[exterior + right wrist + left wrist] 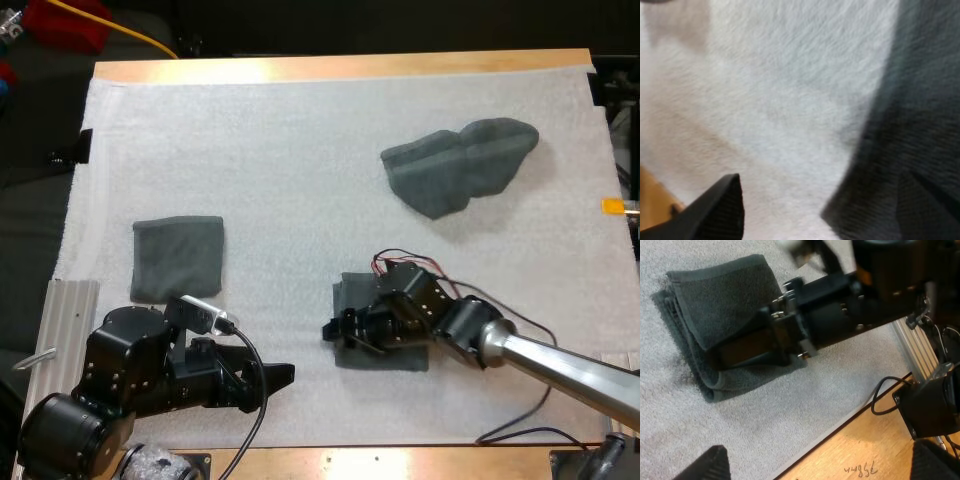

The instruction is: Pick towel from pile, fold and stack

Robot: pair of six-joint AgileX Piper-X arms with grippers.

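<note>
The right gripper (336, 330) hangs low over a folded towel (350, 293) near the front middle of the white mat (300, 200), its fingers spread wide, one above the cloth's edge and the other above bare mat. The left gripper (283, 374) hovers over the mat's near edge on the counter (340, 68), likewise wide open and holding nothing. A second folded towel (178, 258) lies flat just beyond the left arm, and the crumpled towel (460, 165) sits well apart at the far right.
</note>
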